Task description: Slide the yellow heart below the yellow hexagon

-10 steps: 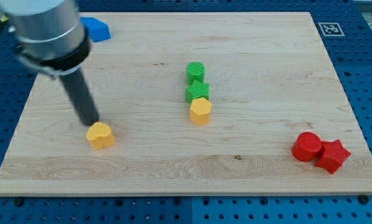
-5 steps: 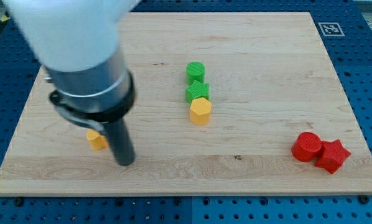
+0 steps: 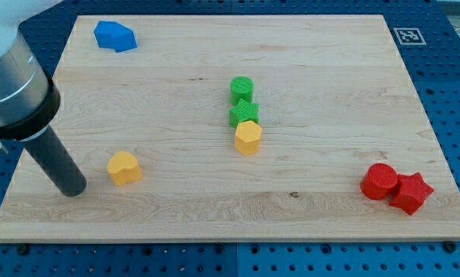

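The yellow heart (image 3: 125, 167) lies at the board's lower left. The yellow hexagon (image 3: 247, 137) sits near the board's middle, far to the heart's right and a little higher. My tip (image 3: 74, 189) rests on the board to the left of the heart and slightly below it, apart from it by a small gap. The dark rod rises from the tip toward the view's upper left, where the grey arm body hides the board's left edge.
A green star (image 3: 244, 114) touches the hexagon's top, with a green cylinder (image 3: 241, 88) just above it. A blue block (image 3: 114, 35) lies at the top left. A red cylinder (image 3: 380, 181) and a red star (image 3: 411, 192) sit together at the lower right.
My tip has swung from above the heart, round to its lower right, and now to its left. The heart and the other blocks have stayed in place.
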Robot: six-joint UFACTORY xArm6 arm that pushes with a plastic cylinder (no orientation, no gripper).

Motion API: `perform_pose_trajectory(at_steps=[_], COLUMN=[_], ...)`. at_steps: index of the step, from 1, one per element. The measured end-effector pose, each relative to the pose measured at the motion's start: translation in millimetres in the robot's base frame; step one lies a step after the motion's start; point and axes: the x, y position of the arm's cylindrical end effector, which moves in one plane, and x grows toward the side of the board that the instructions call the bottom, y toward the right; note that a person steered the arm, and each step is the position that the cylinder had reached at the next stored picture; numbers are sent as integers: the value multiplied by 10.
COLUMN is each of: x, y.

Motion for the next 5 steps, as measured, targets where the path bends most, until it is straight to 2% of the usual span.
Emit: perform_pose_trajectory(at_steps=[1, 3, 4, 5], x=[-54, -54, -373, -389], y=[486, 575, 574, 577])
